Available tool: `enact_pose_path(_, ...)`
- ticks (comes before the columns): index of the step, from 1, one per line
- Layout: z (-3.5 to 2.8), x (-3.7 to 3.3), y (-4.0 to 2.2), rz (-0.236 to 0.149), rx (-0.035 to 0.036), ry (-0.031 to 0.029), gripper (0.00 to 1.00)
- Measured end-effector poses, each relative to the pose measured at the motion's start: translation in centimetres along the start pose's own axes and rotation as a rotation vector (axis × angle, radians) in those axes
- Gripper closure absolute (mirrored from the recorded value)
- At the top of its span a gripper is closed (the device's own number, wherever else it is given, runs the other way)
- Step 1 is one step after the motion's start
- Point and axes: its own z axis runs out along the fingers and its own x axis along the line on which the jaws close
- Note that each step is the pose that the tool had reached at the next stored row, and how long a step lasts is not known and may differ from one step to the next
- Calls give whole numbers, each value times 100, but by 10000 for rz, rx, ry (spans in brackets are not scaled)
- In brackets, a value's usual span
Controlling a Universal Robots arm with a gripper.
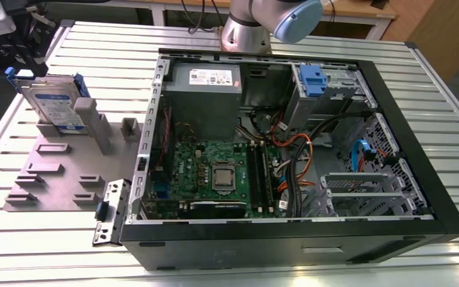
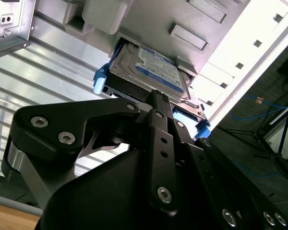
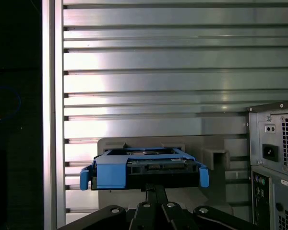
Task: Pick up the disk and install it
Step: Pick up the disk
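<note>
"Second wrist view: where's the disk?"
"Standing on edge in the grey fixture, at the exterior view's left of the computer case. The gripper is right at its blue carrier; clamped or not, I cannot tell."
"Handling?"
"Rigid, fairly heavy and shock-sensitive, I'd judge; hold the carrier's sides. The white-and-blue label has print I can't make out."

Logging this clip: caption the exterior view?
Open computer case on slotted table; disk stands in grey fixture at the exterior view's left.
</note>
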Motion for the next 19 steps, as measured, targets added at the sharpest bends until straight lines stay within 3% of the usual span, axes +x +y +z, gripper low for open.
enact_pose_path(4, 0, 0, 0, -55, -2, 2, 89)
enact_pose_path(7, 1, 0, 0, -336, -9, 14, 89)
enact_pose_path(19, 6, 0, 0, -2421, -61, 110, 89)
